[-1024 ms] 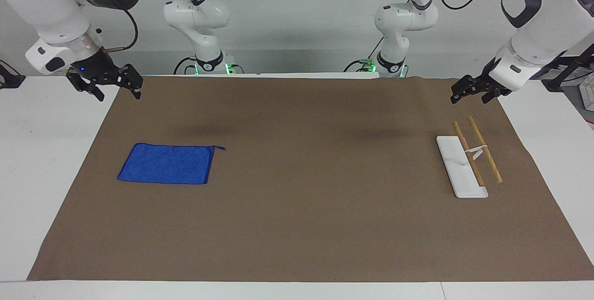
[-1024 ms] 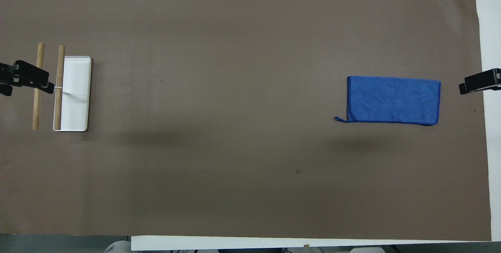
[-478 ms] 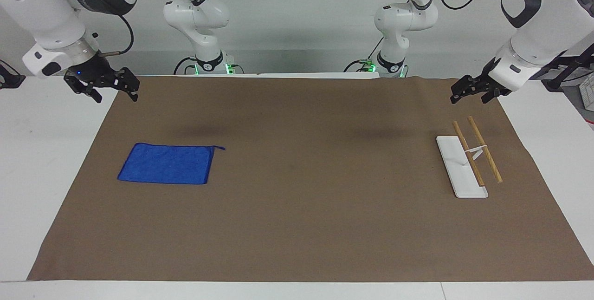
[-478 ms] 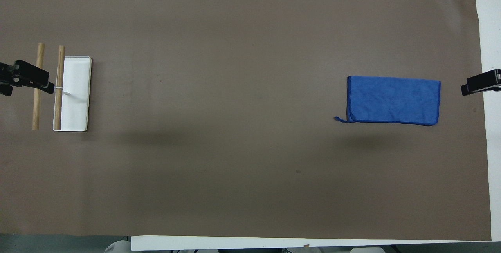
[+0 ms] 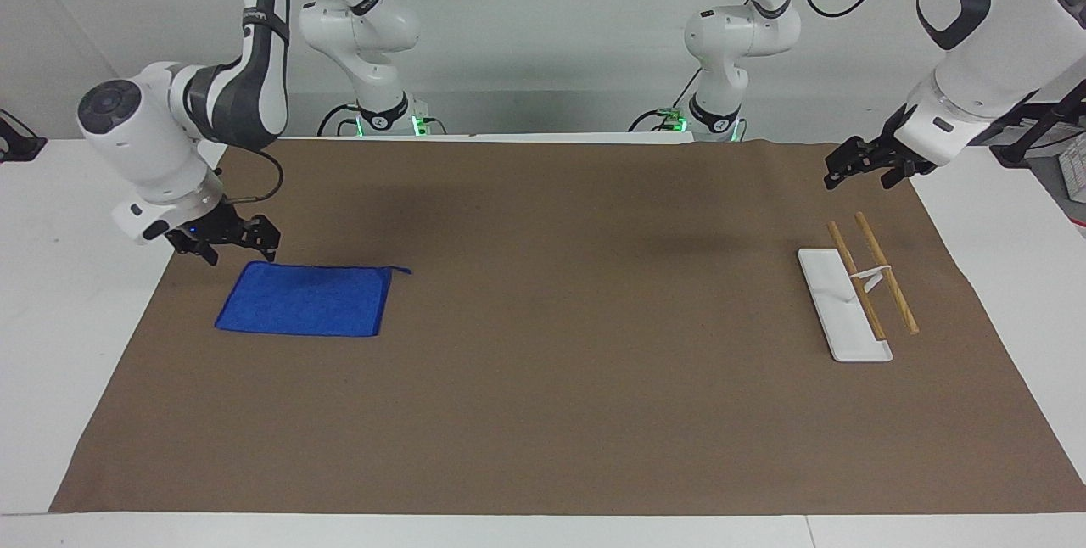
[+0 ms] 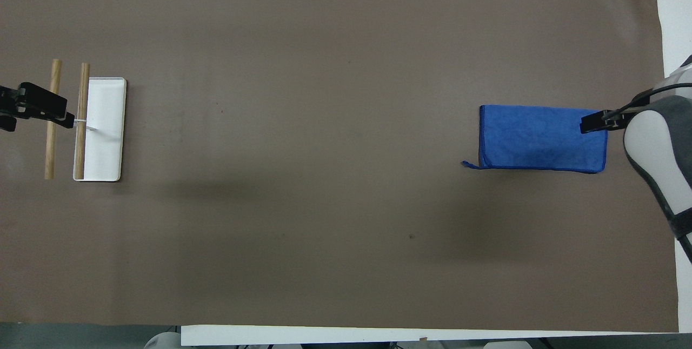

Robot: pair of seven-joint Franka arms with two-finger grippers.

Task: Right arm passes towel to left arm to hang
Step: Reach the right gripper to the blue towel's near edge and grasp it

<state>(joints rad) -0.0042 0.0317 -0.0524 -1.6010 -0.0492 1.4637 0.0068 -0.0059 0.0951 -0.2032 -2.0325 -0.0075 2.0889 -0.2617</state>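
While the blue towel [image 5: 305, 299] lies flat at my right arm's end of the tabletop [image 5: 543, 412], my right tool [image 5: 227, 244] hovers spread wide above its edge; my left tool [image 5: 859, 166] waits, also spread wide.

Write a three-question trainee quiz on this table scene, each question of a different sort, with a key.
1. True or false: the small bright blue rectangular microfibre towel lies flat on the brown table mat.
2. Which gripper is at the towel's corner? A) left gripper B) right gripper
3. Fill in: one of the two wooden rods rests partly on a white ____ tray.

Key: 1 true. 2 B; it has not gripped the towel yet, and the left arm waits over the mat near the rods. 3 rectangular.
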